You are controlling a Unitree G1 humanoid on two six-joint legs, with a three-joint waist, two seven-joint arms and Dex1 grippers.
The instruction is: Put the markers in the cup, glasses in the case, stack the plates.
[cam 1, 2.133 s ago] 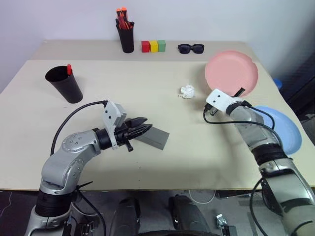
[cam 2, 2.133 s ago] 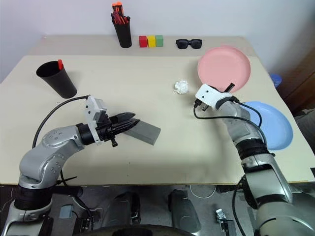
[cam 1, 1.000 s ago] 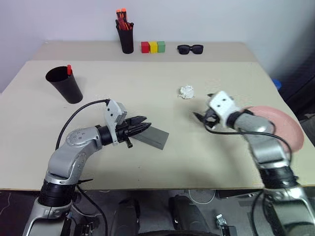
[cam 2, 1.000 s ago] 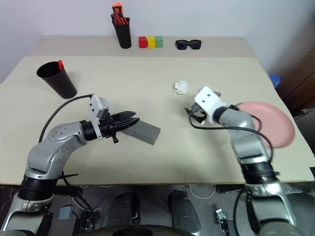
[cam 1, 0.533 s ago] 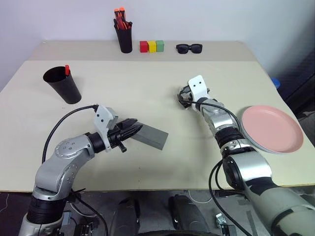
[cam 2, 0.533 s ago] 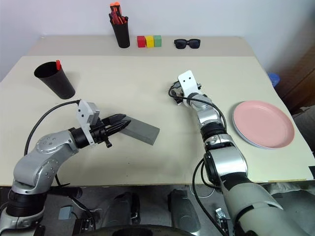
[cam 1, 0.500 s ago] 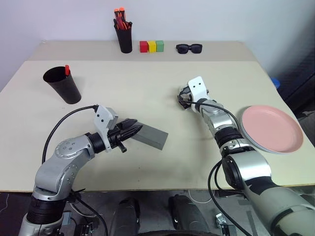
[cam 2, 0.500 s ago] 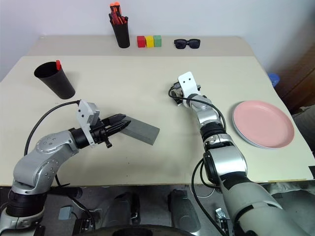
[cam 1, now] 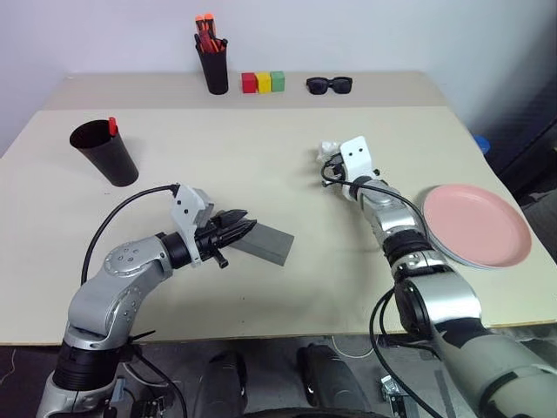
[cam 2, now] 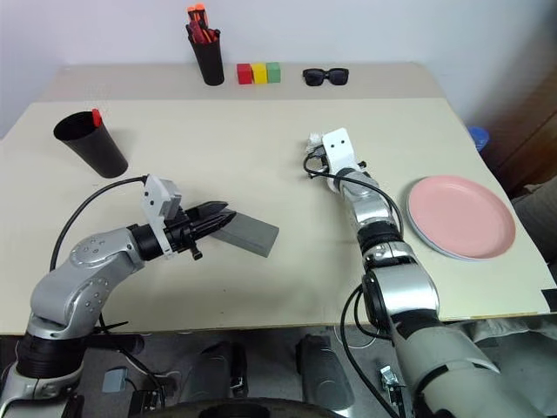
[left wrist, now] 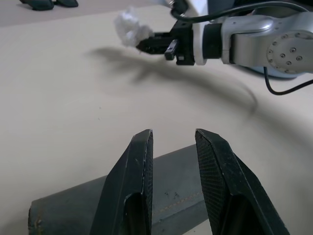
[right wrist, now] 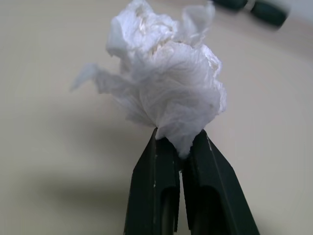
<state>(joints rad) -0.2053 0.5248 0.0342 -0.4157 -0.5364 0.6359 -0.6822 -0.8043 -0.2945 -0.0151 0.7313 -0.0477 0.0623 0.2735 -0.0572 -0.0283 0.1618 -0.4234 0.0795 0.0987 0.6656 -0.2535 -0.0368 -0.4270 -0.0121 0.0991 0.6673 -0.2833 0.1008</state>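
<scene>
**Paper wad pinched, case under left fingers**

Right gripper [right wrist: 178, 147] clamped on a crumpled white paper wad [right wrist: 166, 88], fingers pressed together on its lower edge, wad lifted off the beige table [cam 1: 261, 157] near mid-table. Left gripper [left wrist: 171, 147] held with fingers a little apart, one to each side above the grey case [cam 1: 265, 244]; contact with it cannot be told. Case oblong, dark grey, lid down, seam stitching along its long side, lying flat toward the near edge, tilted slightly across the table.

Plates stacked at the right edge: salmon pink plate [cam 1: 477, 225] on top, round and flat with a raised rim, a sliver of the light blue plate [cam 1: 439, 252] peeking out beneath on its near-left side.

Cup [cam 1: 104, 152] matte black, wide-mouthed and tapered, standing upright at the far left, a red marker tip [cam 1: 112, 125] poking above its rim. Second marker not made out.

Along the back: narrow black pen holder [cam 1: 212, 70] with orange-capped pens, then red, yellow and green blocks [cam 1: 264, 82] in a row, then black sunglasses [cam 1: 329, 84]. Brown-framed glasses not made out anywhere on the table.
</scene>
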